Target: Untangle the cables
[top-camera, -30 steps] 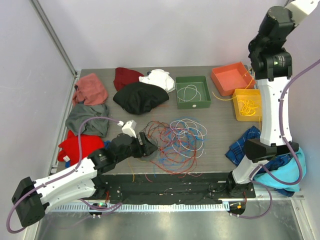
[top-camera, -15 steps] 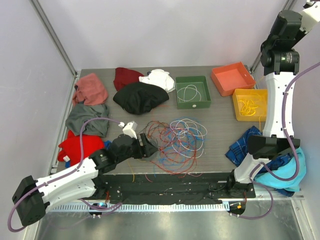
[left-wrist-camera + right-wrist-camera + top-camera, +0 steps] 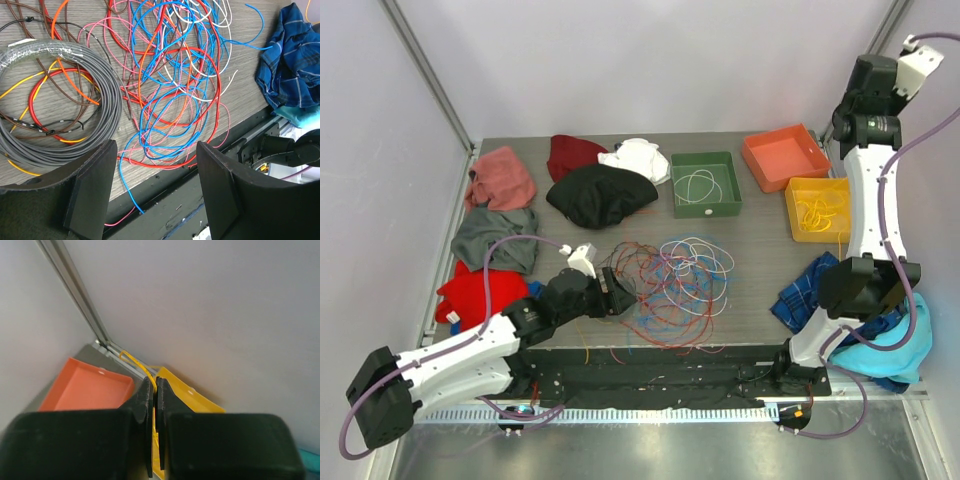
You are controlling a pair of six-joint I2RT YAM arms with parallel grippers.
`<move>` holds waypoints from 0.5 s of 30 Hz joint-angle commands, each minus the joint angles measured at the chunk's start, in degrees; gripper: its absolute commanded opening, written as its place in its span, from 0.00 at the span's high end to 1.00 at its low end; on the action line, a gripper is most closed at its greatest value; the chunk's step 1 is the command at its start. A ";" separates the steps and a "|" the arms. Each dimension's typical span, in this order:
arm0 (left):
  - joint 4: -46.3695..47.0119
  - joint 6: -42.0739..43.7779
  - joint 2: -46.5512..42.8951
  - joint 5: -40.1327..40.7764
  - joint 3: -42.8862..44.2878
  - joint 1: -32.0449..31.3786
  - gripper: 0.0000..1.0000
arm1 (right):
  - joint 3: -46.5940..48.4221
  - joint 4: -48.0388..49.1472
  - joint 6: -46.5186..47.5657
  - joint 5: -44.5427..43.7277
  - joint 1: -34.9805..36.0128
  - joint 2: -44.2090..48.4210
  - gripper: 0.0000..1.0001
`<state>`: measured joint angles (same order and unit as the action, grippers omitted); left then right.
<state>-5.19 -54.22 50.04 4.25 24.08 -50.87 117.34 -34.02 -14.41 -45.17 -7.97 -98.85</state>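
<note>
On the worktop (image 3: pixel 760 235), the cable tangle (image 3: pixel 682 280) lies at 3 o'clock of the left end effector (image 3: pixel 611 291), jaws apart; the right end effector (image 3: pixel 153 385) clamps a yellow cable (image 3: pixel 131 358).

The cables (image 3: pixel 172 75) were red, blue, pink, white and orange, one coil (image 3: pixel 111 102) grey. The cloth (image 3: pixel 292 65) was blue plaid. There were a green tray (image 3: pixel 705 211), an orange tray (image 3: pixel 780 160) and a yellow tray (image 3: pixel 815 232).
</note>
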 commanded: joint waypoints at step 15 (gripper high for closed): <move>3.79 0.25 3.05 -1.00 0.27 0.07 0.31 | -39.19 15.47 -8.70 8.33 -4.34 7.36 0.99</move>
<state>-3.55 -54.08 53.23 3.79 24.01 -50.87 81.82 -24.82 -19.92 -40.05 -12.19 -93.36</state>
